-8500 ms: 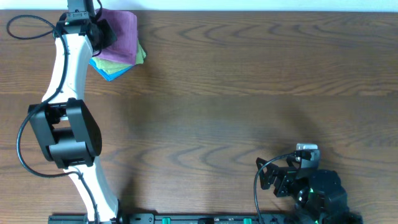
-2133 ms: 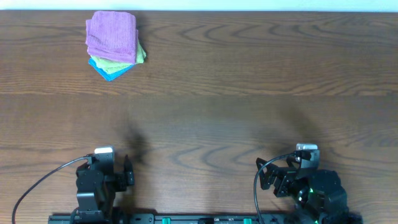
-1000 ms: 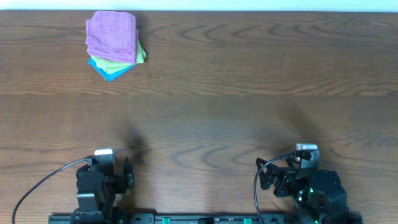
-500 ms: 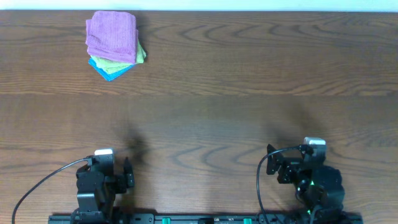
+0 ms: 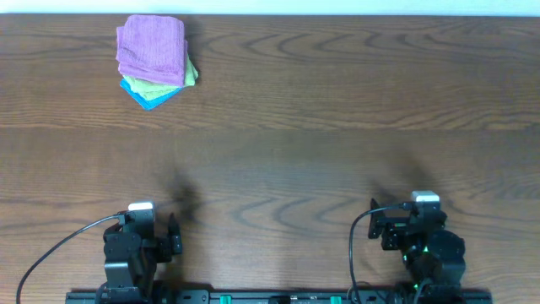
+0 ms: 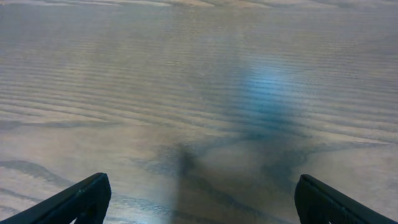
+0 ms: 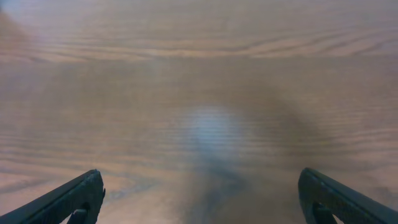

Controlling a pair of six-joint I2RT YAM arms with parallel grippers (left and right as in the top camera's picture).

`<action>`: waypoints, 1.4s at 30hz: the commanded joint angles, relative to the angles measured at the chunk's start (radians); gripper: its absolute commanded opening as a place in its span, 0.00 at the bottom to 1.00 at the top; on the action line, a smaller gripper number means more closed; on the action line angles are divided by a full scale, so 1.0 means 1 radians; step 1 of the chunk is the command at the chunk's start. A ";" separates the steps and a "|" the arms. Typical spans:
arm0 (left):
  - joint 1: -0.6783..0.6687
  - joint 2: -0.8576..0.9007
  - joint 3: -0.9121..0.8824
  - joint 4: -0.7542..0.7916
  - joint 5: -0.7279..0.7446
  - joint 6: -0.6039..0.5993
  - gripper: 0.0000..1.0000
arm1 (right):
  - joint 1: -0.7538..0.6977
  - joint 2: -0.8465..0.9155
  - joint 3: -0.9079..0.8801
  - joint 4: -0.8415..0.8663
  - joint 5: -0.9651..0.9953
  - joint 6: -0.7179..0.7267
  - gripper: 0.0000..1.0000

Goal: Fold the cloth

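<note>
Since the cloth [image 5: 152, 49] is lying folded atop the green cloth [image 5: 191, 74] and blue cloth [image 5: 145, 95] at the table's [image 5: 337, 101] far left corner, the arms are likely parking, best done by tucking low at the near edge. The left gripper [image 6: 200, 190] and right gripper [image 7: 200, 186] are gaping wide and empty; the cloth is looking lilac, squarish and softly rumpled.

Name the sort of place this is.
Probably a robot test bench: wood-grain table, left arm and right arm at one edge, purple cloth stacked on a green cloth and blue cloth.
</note>
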 commanded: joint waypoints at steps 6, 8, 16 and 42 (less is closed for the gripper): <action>0.006 -0.009 -0.011 -0.067 -0.021 -0.004 0.95 | -0.027 -0.015 -0.011 -0.033 0.013 -0.035 0.99; 0.006 -0.009 -0.011 -0.067 -0.021 -0.004 0.95 | -0.026 -0.015 -0.011 -0.042 0.014 -0.035 0.99; 0.006 -0.009 -0.011 -0.067 -0.021 -0.004 0.95 | -0.026 -0.012 -0.008 -0.081 0.015 -0.008 0.99; 0.006 -0.009 -0.011 -0.067 -0.021 -0.004 0.95 | -0.026 -0.012 -0.008 -0.077 0.015 -0.008 0.99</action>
